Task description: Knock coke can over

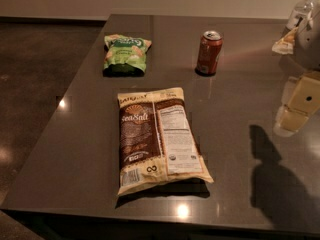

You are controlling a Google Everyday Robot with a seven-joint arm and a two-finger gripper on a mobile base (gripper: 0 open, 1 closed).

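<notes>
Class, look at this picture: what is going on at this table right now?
A robot's cream-coloured claw hangs above the right side of the dark glossy table, touching nothing. The small dark-red metal soda can stands upright, not yet knocked over. A green chip bag and a large brown-and-cream snack bag lie flat nearby.

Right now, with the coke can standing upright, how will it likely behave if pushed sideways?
The coke can stands upright, taller than wide, so a push near its top would probably tip it. The table looks glossy, so a low push may just slide it. Once down, its round body could roll. The gripper hangs at the frame's right, apart from it.
</notes>
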